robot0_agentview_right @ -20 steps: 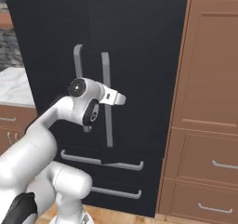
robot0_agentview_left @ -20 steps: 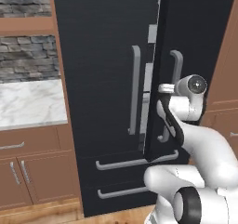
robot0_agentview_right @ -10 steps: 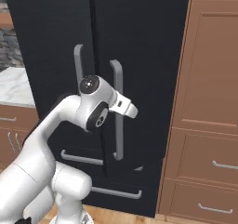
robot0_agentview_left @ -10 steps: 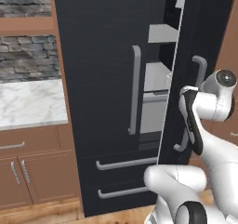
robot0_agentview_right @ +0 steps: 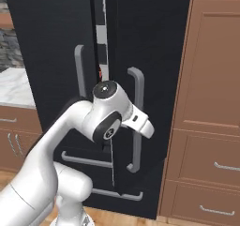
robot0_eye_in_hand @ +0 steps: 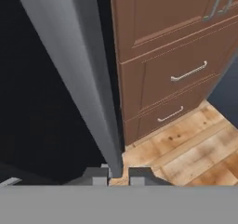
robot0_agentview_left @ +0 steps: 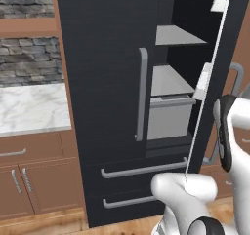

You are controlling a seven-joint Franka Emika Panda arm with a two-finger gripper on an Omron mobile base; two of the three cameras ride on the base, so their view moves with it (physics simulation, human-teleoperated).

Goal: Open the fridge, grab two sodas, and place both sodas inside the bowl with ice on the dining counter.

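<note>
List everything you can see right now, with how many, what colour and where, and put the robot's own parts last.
Tall black French-door fridge: one, black, centre; right door swung partly open.
Long grey vertical door handles: two, grey, one per door.
Bottom fridge drawers: two, black with grey bar handles, below the doors.
Grey-white interior shelves: grey-white, behind the open door.
Can, likely a soda: one, red, in the door gap.
Brown wooden cabinets: brown, either side of the fridge.
White marble countertop: one, left.
Wooden floor: tan, below.
Hand: one, shut on the right door's handle.

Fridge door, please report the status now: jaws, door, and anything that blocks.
Gripper jaws shut on the right door handle. Fridge right door part open, shelves showing. A red can, likely a soda, seen in the door gap. Nothing blocking the door swing.
</note>
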